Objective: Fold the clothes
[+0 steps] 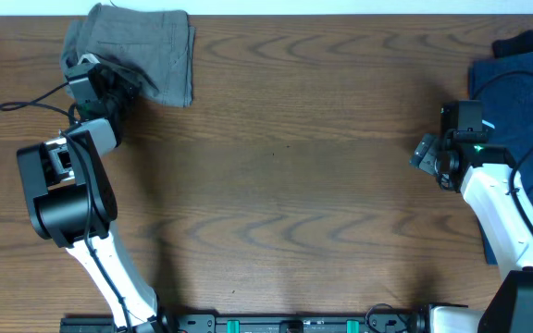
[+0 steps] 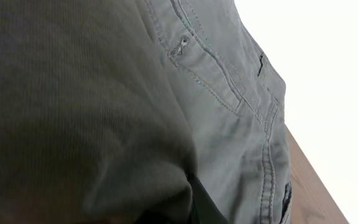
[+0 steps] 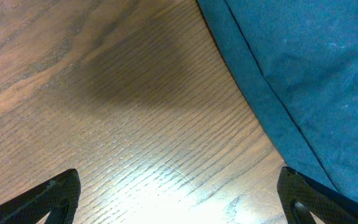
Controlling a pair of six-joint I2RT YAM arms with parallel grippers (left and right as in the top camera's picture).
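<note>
From the overhead view, the shorts (image 1: 137, 46) lie in a folded bundle at the far left corner of the table (image 1: 285, 157). The left gripper (image 1: 120, 86) is pressed against their near edge. The right gripper (image 1: 426, 153) hangs over bare wood, just beside a dark blue garment (image 1: 526, 83).

The left wrist view is almost all grey-khaki cloth, with seams and 1 rivet (image 2: 184, 42), and only a sliver of table at the lower right. The fingers are hidden here. I take them as closed together, but I cannot tell whether any cloth is pinched between them.

In the right wrist view, the 2 fingers (image 3: 55, 196) stand wide apart with nothing between them, and the blue cloth lies off to one side.

My worry is the left arm. If a layer is caught in those closed fingers, pulling back would drag the bundle open. The shorts also sit close to the table's far edge, so a push forward could slide them off.
</note>
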